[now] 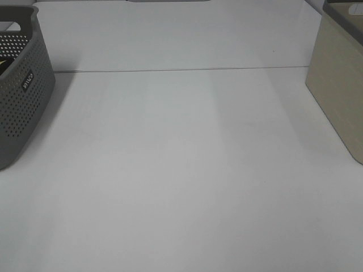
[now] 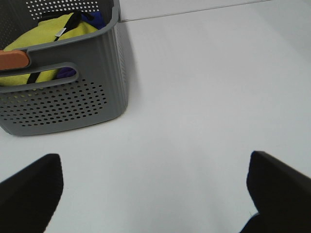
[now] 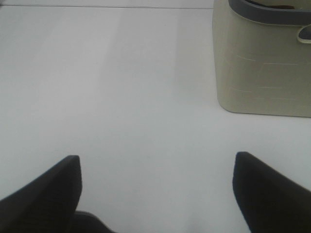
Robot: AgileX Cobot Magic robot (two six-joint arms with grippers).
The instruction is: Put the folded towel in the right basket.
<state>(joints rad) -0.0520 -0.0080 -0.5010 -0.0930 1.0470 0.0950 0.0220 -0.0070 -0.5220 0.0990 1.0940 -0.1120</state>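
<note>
From up high we've got a bare white table point(image 1: 187, 170), the grey basket point(image 1: 20, 85) at the left edge and the beige basket point(image 1: 340, 96) at the right edge, well apart. No arms show in this view, and no folded towel on the table either. Over on the left wrist cam, our left gripper point(image 2: 155, 194) hangs above empty table with its fingers point(image 2: 29, 189) spread wide, nothing between them. The grey basket sits near it and it's stuffed: a yellow cloth point(image 2: 53, 36), a bit of blue fabric point(image 2: 97, 18) and something orange point(image 2: 13, 59) by the rim. If the towel is anywhere, our guess is that it's in that pile, maybe the yellow one, but we honestly can't tell which piece counts as the folded towel. On the right wrist cam, our right gripper point(image 3: 155, 194) is also wide open and holding nothing, with the beige basket close by; its inside is mostly hidden from here. So we reckon we're at the very start, nothing grabbed yet. Next move probably wants the left arm reaching into the grey basket, pinching the towel without dragging its neighbours out, then getting it over to the beige one, possibly via a handoff.
</note>
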